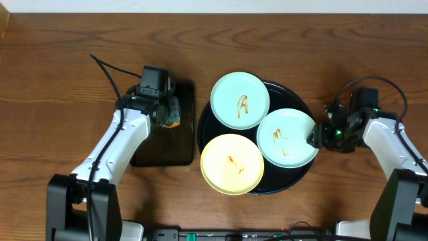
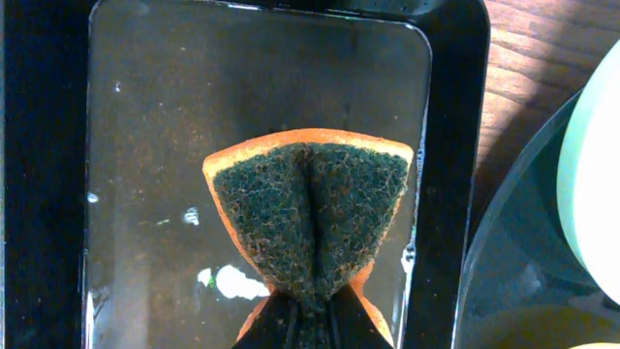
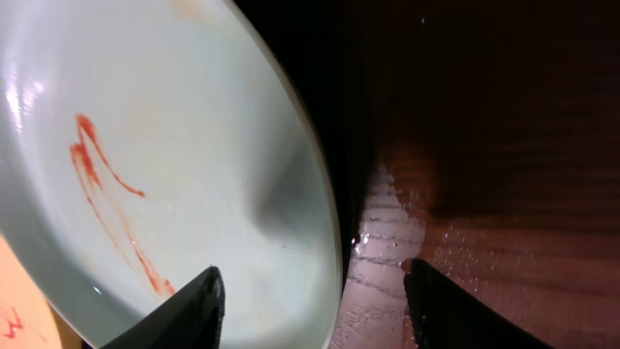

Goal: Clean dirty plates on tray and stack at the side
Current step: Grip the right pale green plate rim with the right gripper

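Three dirty plates lie on the round black tray (image 1: 206,142): a mint-blue one (image 1: 240,100) at the back, a mint-blue one (image 1: 287,138) at the right, a pale yellow one (image 1: 232,163) in front, all with orange sauce smears. My right gripper (image 1: 315,136) is open, its fingers (image 3: 312,291) straddling the right plate's rim (image 3: 174,165). My left gripper (image 1: 168,115) is shut on an orange sponge with a dark green scouring face (image 2: 312,208), held over the rectangular black tray (image 2: 450,155).
The rectangular black tray (image 1: 148,152) lies left of the round tray on the wooden table (image 1: 67,67). Its floor looks wet and glossy.
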`<action>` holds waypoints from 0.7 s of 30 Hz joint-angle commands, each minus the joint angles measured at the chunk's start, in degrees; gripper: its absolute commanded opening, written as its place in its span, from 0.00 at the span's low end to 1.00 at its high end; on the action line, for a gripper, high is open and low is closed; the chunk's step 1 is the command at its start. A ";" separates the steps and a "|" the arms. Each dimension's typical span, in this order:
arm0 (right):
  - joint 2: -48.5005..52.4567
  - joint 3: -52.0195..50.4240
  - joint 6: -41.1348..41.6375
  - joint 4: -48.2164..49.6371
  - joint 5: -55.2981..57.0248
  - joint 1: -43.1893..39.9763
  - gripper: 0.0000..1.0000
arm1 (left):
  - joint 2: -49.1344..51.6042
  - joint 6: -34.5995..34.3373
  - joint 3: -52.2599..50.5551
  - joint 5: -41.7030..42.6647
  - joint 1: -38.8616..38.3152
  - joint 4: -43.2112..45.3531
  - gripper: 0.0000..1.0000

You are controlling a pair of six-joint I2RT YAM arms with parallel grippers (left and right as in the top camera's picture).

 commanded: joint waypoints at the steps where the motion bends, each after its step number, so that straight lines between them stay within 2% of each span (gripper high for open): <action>1: 0.17 -1.31 0.17 0.57 0.15 -0.24 0.54 | -0.20 -0.35 0.33 -0.68 -0.15 -0.11 0.08; 6: 0.17 -1.40 0.26 0.87 0.15 -0.24 0.36 | -0.20 -0.35 0.33 -0.68 -0.15 -0.13 0.08; 14: 0.17 -1.42 0.59 0.85 0.94 -0.24 0.18 | -0.20 -0.35 0.33 -0.66 -0.15 -0.13 0.08; 21: 0.17 -1.42 0.61 1.11 1.44 -0.24 0.16 | -0.20 -0.35 0.33 -0.66 -0.15 -0.11 0.08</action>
